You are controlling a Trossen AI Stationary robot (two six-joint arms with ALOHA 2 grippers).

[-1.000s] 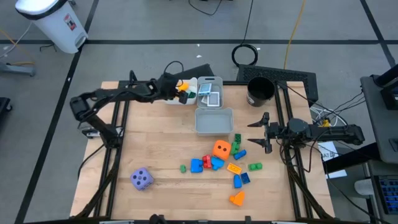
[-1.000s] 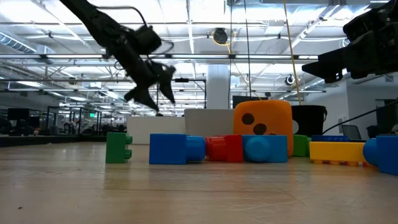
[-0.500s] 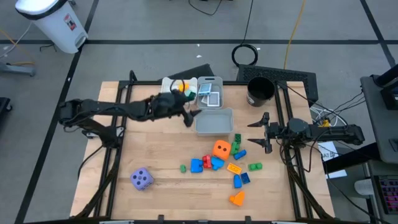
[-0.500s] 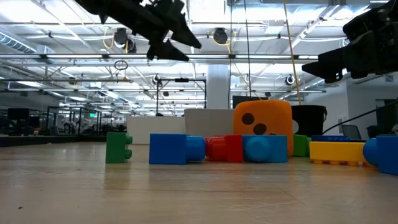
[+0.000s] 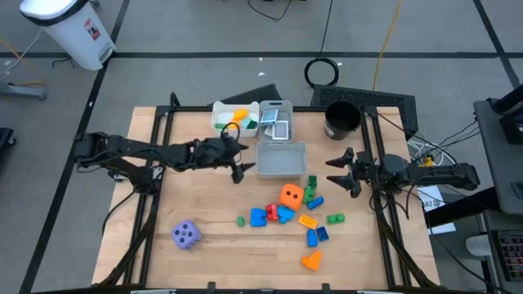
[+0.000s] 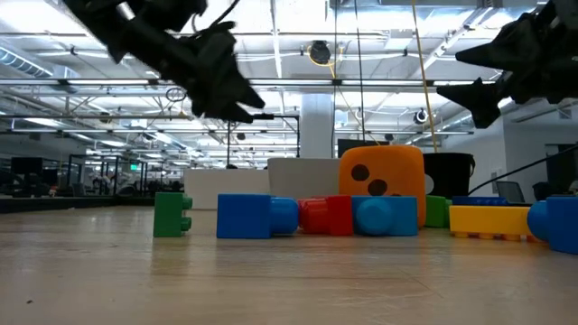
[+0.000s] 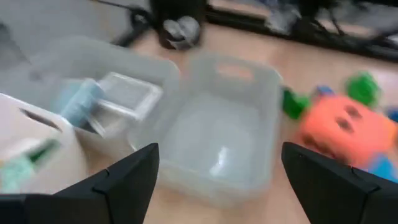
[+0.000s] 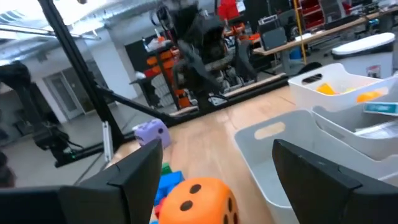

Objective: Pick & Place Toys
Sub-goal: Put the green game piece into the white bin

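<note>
Three rectangular bins stand at the far middle of the wooden bench [image 5: 204, 204]: a white bin [image 5: 234, 117] holding yellow and green pieces, a grey bin [image 5: 276, 120] beside it holding white picture cards [image 5: 275, 127], and a nearer grey bin [image 5: 281, 159] with nothing showing inside. One black cup [image 5: 341, 119] sits to their right. Two dice are out: the orange die [image 5: 290, 195] in the cluster of blocks near the bench's middle, and the purple die [image 5: 186, 235] well apart toward the near left corner. Around the orange die lie small building blocks, roughly ten: about four blue, four green, one red and one yellow, though the tight group is hard to count. One orange block [image 5: 310, 260] lies nearest the front edge. The left claw [image 5: 239, 170] hangs just beside the nearer grey bin's left side, fingers spread wide, holding nothing. The right claw [image 5: 341, 173] waits at the right edge of the bench, also spread wide and empty.
</note>
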